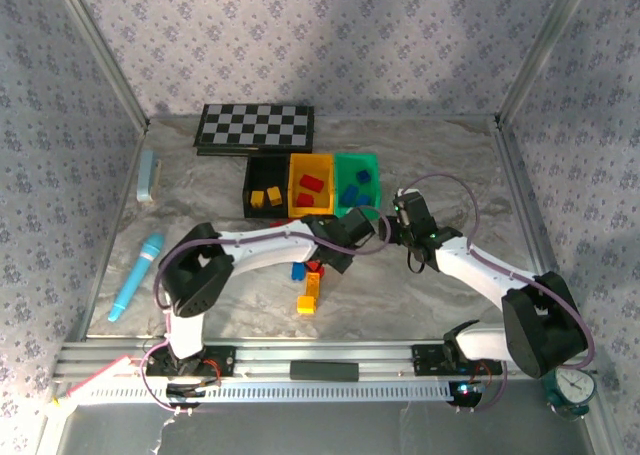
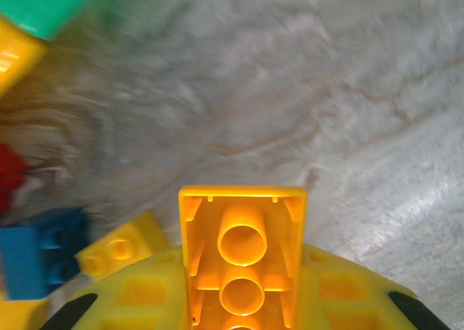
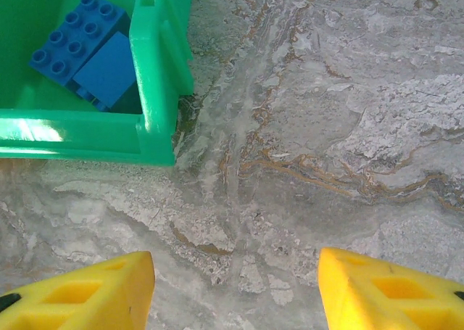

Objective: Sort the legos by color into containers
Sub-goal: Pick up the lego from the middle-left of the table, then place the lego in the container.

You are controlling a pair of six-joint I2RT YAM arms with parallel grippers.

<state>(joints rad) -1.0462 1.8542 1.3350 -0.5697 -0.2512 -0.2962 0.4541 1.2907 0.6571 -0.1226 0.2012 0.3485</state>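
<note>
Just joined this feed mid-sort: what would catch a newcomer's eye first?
Three containers stand in a row behind the arms, the black bin, yellow bin and green bin, each holding bricks. The left hand is shut on a yellow-orange brick, seen close up in its wrist view, with loose legos on the table nearby. The right hand hangs open over bare table beside the green bin's corner.
</note>
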